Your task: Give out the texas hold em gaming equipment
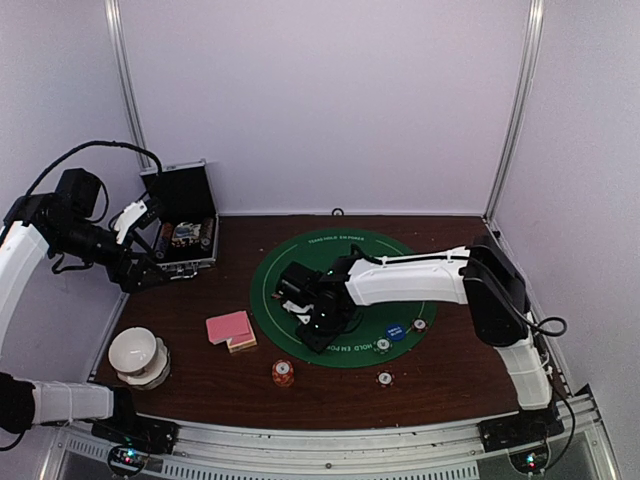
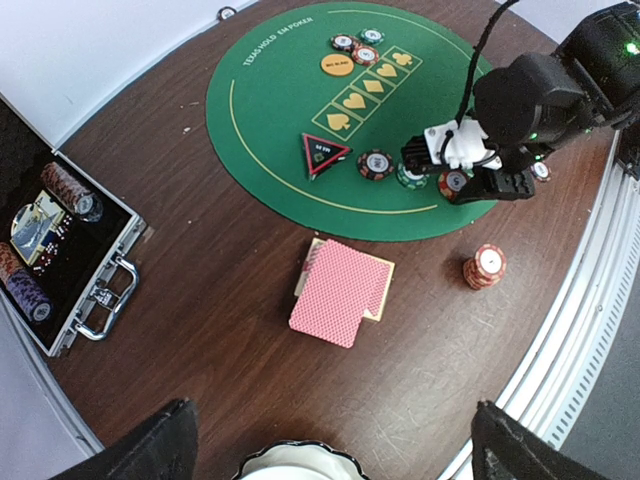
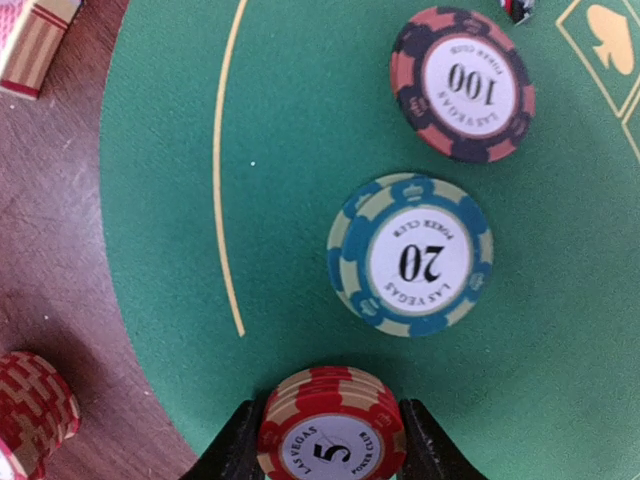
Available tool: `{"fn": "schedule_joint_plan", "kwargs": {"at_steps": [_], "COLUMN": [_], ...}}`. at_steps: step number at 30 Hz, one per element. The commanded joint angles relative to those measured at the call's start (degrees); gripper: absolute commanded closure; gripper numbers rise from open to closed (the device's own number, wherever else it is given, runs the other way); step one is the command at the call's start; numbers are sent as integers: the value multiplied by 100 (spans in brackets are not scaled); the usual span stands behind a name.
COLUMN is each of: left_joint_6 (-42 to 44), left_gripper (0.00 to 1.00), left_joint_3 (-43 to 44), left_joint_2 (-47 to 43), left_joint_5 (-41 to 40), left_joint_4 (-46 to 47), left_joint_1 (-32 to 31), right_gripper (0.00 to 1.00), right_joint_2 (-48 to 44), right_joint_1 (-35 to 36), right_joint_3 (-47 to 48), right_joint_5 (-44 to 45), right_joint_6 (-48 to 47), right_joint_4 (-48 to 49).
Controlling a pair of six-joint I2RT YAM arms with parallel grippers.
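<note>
Holding red chips (image 3: 332, 445) clamped in my right gripper (image 3: 328, 415); the 20 chip (image 3: 410, 255) lies just ahead, while my left gripper (image 2: 335, 440) gapes wide, empty.

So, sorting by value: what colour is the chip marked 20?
The 20 chip is teal and cream; right wrist view.

Dark brown table (image 2: 220, 330), round green mat (image 2: 280, 120) with thin yellow lines, pink cards (image 2: 340, 290) with a tiny criss-cross back, red chips (image 3: 332, 425) with cream stripes at six o'clock of the blue-green and cream chip (image 3: 410, 257), black and pink chip (image 3: 462, 85) at one o'clock, orange disc (image 2: 337, 64), blue disc (image 1: 396, 331)
</note>
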Motion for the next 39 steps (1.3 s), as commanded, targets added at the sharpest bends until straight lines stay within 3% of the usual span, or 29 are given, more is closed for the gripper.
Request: {"fn": "schedule_joint_plan", "kwargs": {"at_steps": [1,11,14,18,20,32,39], "left_joint_6": [30,25,34,25,25,132,195], "left_gripper": [3,2,2,2,3,2,2], "left_joint_3": [181,175,181,155,139,181,143], "left_joint_2": [-5,-12,0,-18,-26,-24,-29], "left_joint_5": [100,137,141,158,167,211,256], "left_joint_4": [14,19,15,15,14,-58,-66], "left_joint_1": [-17,-18,-19,-15,-15,-12,-13], "right_gripper": [85,80,71,46,41,39,27], "right_joint_2": [258,482,435,288,104,-846,-743], "right_joint_1": [19,9,-4,-35,-40,220,738], "right_joint_3": [263,507,437,378,300,36,136], "right_joint_5": [43,-31,-5,123,180,-144,-649], "right_joint_6": [99,174,181,207,176,-127,-272], "right_joint_4": [136,183,152,4,12,-103,-100]}}
